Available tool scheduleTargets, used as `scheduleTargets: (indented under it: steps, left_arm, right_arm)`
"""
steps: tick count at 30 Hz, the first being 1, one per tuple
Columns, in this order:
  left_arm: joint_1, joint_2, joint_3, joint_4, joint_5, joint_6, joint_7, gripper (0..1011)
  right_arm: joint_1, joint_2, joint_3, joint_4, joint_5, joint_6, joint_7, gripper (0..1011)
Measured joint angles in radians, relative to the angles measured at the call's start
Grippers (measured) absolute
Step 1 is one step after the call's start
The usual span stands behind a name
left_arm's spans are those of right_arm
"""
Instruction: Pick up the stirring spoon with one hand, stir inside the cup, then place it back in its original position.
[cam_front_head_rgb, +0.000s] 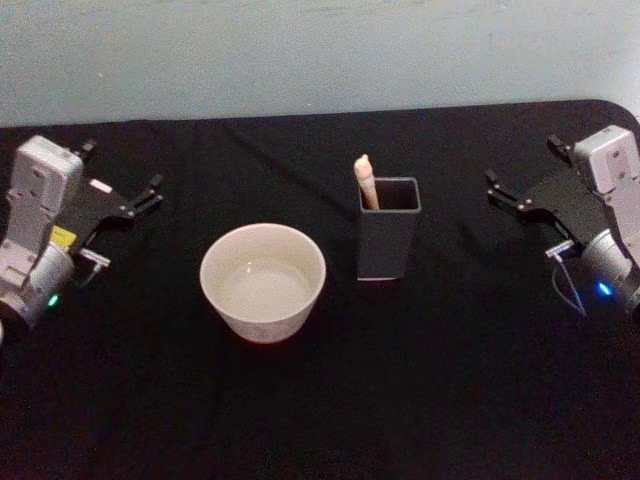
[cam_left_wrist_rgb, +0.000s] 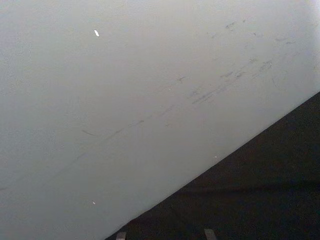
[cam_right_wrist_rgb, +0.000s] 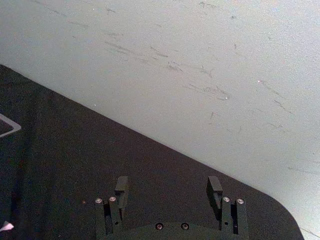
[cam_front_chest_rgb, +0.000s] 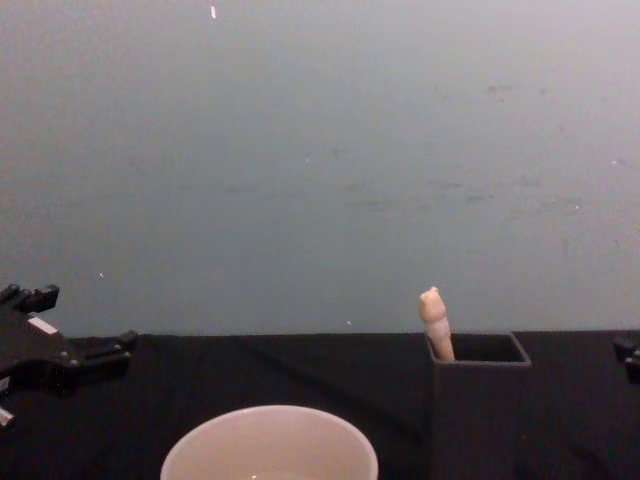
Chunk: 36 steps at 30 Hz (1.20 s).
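Spoon: one slim stirring spoon (cam_front_head_rgb: 366, 180) with a pale beige knobbed handle, standing tilted in one dark grey square-sided holder (cam_front_head_rgb: 388, 240), right of centre on the black-clothed desk (cam_front_head_rgb: 320, 420).
Cup: one wide round white cup (cam_front_head_rgb: 263, 282), left of the holder, not touching, nearer the front edge.
Grippers: two; left gripper (cam_front_head_rgb: 122, 170) at the left edge, right gripper (cam_front_head_rgb: 522, 165) at the right edge, fingers spread, empty.
Head view: cup's inside, holder's mouth.
Chest view: handle knob above the holder's rim.
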Motion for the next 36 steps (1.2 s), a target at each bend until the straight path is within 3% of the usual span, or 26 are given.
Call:
scheduleTargets:
  steps: [36]
  left_arm:
    - [0.000,0.000,0.000,0.000,0.000,0.000,0.000,1001]
  right_arm:
    - [0.000,0.000,0.000,0.000,0.000,0.000,0.000,1002]
